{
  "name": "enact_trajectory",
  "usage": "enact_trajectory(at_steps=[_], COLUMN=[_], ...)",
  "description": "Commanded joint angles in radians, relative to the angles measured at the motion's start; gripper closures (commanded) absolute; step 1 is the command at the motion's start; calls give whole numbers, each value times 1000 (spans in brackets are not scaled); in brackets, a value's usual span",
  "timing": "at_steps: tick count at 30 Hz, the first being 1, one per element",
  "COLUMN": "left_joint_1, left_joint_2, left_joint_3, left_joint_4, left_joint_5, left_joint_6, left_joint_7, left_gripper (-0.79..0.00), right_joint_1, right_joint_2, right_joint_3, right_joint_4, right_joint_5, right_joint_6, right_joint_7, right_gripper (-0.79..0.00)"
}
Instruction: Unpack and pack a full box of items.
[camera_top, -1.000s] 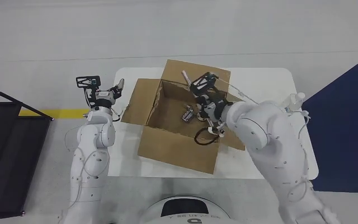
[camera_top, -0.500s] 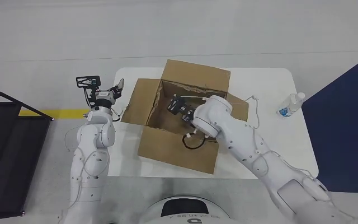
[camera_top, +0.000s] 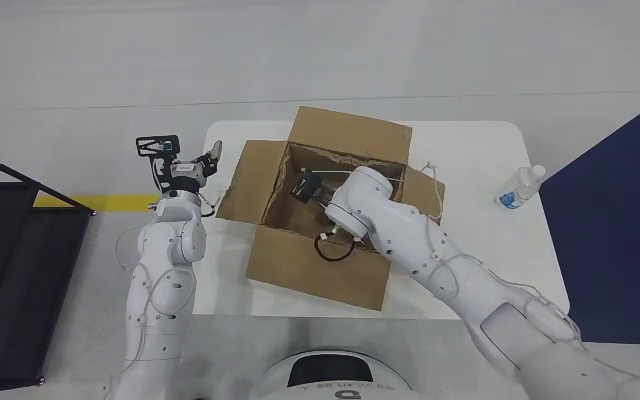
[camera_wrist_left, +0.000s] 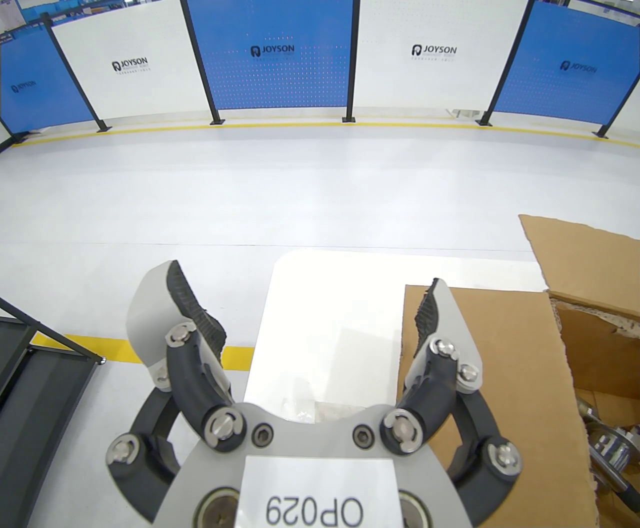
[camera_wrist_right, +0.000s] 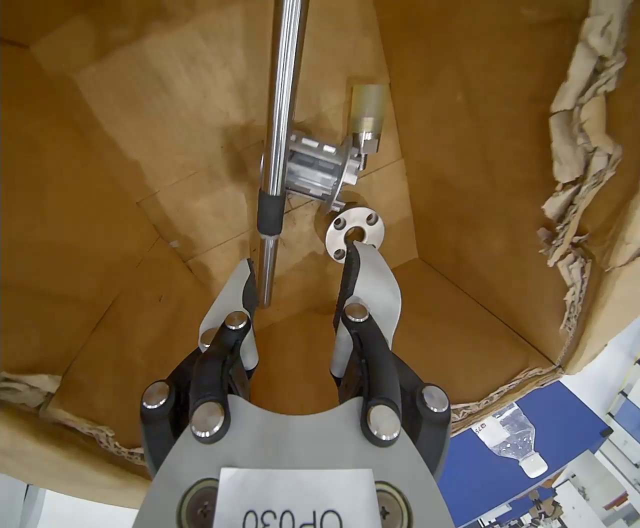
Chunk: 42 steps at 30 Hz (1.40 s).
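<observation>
An open cardboard box (camera_top: 300, 262) stands on the white table (camera_top: 470, 160). My right gripper (camera_top: 303, 187) is down inside it, open (camera_wrist_right: 302, 260). A shiny metal rod (camera_wrist_right: 282, 100) with a black band leans along the box floor, its lower end beside one fingertip. A round flange disc (camera_wrist_right: 356, 231) lies at the other fingertip. Behind it sits a finned metal hub (camera_wrist_right: 315, 170) with a capped fitting (camera_wrist_right: 367, 112). My left gripper (camera_top: 213, 152) hangs open (camera_wrist_left: 304, 275) over the table's left end, beside the box's left flap (camera_wrist_left: 500, 375), holding nothing.
A water bottle (camera_top: 520, 186) stands at the table's right edge, also seen past the box wall (camera_wrist_right: 510, 437). The box's torn flaps spread to the left and back. A black rack (camera_top: 30, 260) stands on the floor left of the table.
My right gripper has swung from above the box's back right corner leftward and down into the box. The left arm has not moved.
</observation>
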Motion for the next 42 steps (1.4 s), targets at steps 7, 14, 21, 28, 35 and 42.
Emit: enact_trajectory(at_steps=[7, 14, 21, 28, 35, 42], left_joint_1=[0, 0, 0, 0, 0, 0], left_joint_2=[0, 0, 0, 0, 0, 0], left_joint_3=[0, 0, 0, 0, 0, 0], left_joint_4=[0, 0, 0, 0, 0, 0], left_joint_5=[0, 0, 0, 0, 0, 0], left_joint_6=[0, 0, 0, 0, 0, 0], left_joint_7=[0, 0, 0, 0, 0, 0], left_gripper=[-785, -785, -785, -785, -785, -785], right_joint_1=[-260, -633, -660, -568, -380, -281], right_joint_2=[84, 122, 113, 123, 141, 146], right_joint_3=[397, 922, 1174, 1273, 1188, 1152], right_joint_4=[-579, -835, -637, -323, -45, 108], right_joint_5=[3, 135, 299, 267, 40, 5], right_joint_6=[59, 162, 404, 539, 635, 619], right_joint_7=[-59, -309, -481, -550, -449, -423], right_gripper=[-683, -785, -785, -785, -785, -785])
